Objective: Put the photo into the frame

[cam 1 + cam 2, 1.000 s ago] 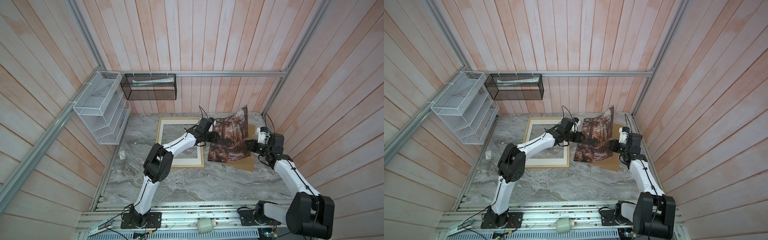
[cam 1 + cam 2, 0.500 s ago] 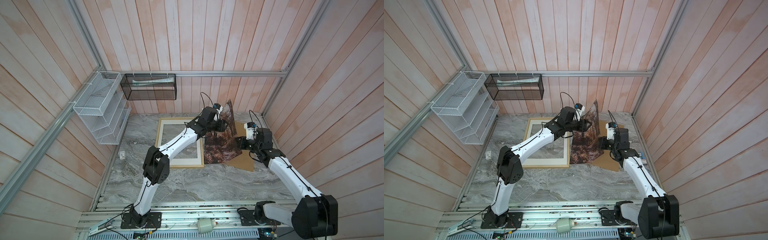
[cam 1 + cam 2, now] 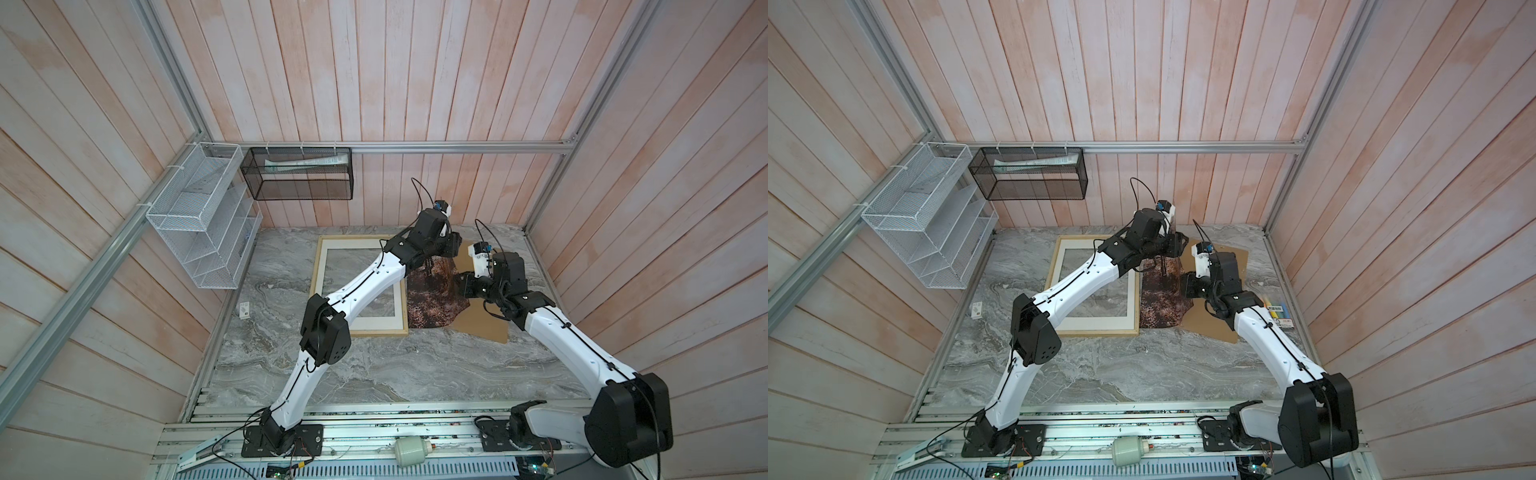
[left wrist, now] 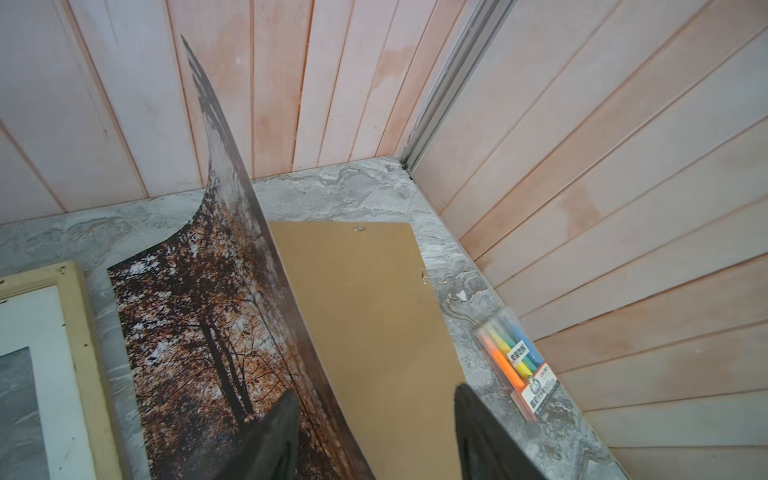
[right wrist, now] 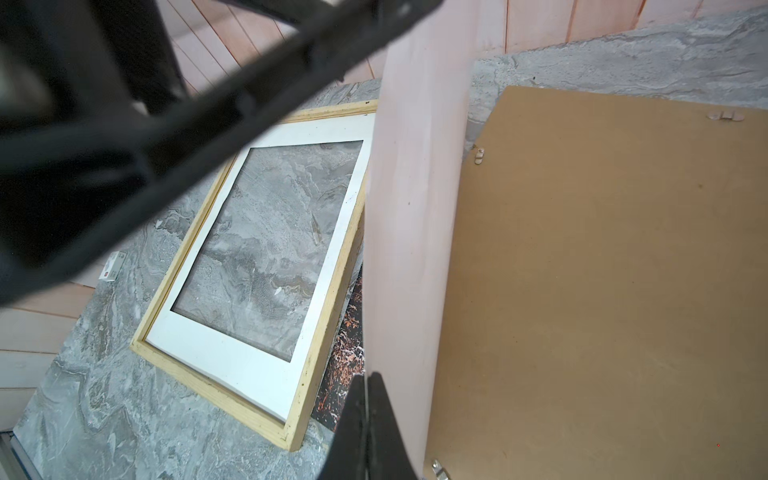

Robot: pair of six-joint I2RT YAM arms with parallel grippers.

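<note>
Marble worktop (image 3: 374, 374): your frame (image 3: 374, 331) holds the white mat (image 5: 232, 363). Right end effector (image 5: 366, 386) pinches the photo (image 4: 199, 332); left end effector (image 4: 374, 392) gapes wide. Mesh basket (image 3: 299, 191) holds a white tube (image 3: 307, 163).

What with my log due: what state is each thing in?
photo: curled upright, one edge pinched
frame: flat on table, mat in, back off
backing board: flat on table, outside frame
left fingers: open, photo edge between them
right fingers: shut on photo
marker pack: lying on table
</note>
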